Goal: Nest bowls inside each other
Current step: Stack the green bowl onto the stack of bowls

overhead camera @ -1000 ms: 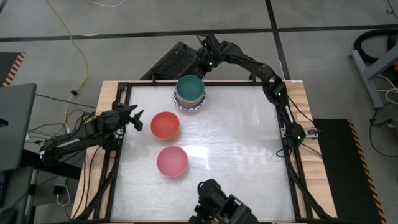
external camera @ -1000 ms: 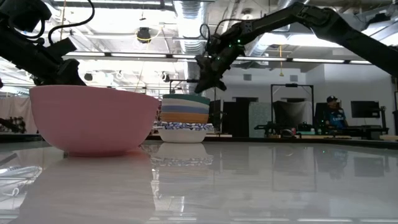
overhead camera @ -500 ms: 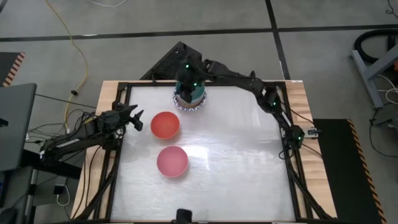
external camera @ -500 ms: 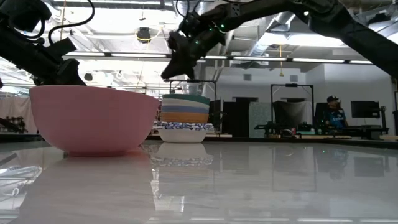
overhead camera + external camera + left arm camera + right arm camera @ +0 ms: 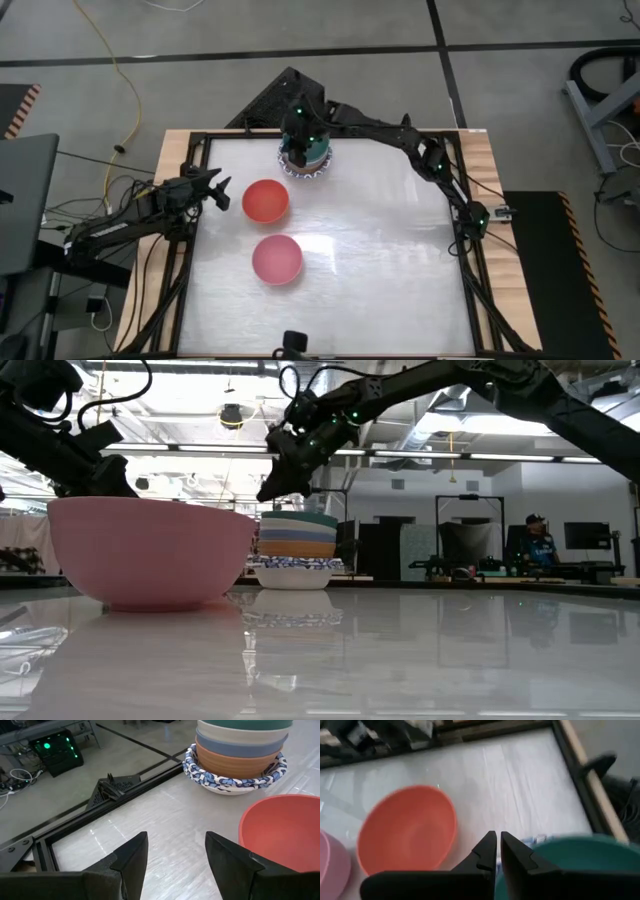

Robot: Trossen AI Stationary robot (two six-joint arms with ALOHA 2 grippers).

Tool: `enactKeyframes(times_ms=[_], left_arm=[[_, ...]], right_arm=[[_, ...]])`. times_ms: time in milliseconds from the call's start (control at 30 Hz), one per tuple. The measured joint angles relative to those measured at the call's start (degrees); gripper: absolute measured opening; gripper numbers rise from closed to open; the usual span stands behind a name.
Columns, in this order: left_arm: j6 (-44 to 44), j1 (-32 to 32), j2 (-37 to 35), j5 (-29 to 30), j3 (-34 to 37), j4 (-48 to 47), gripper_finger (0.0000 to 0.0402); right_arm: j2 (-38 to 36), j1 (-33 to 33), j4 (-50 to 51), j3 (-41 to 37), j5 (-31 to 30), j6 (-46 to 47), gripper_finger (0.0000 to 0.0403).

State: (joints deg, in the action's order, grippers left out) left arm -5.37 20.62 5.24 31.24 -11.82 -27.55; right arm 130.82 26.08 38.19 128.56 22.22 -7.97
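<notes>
A stack of nested bowls (image 5: 306, 157) stands near the table's far edge. Its top bowl is dark green (image 5: 570, 865) and its bottom bowl has a blue-patterned rim (image 5: 235, 777). A red bowl (image 5: 265, 201) and a pink bowl (image 5: 276, 259) rest upright on the table, nearer and to the left. My right gripper (image 5: 497, 847) hovers shut and empty just above the stack's left side (image 5: 297, 545), slanting down toward the red bowl. My left gripper (image 5: 175, 855) waits open at the table's left edge, beside the red bowl (image 5: 285, 830).
The black frame rail (image 5: 100, 805) runs along the table's far and left edges. The white tabletop (image 5: 390, 250) lies bare to the right of the bowls. A person sits far behind the table (image 5: 538, 535).
My right gripper has swung from beyond the table's far edge toward the left, coming over the stack of bowls, and has rolled while doing so. The bowls have stayed where they were.
</notes>
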Motion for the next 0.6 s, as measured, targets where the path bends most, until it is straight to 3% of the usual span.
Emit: enactKeyframes(times_ms=[600], left_arm=[[0.0,-0.02,0.01,0.0,-0.01,0.01,0.019]], right_arm=[[-0.15,2.06,-4.43,-5.1,0.4,0.47,0.0046]])
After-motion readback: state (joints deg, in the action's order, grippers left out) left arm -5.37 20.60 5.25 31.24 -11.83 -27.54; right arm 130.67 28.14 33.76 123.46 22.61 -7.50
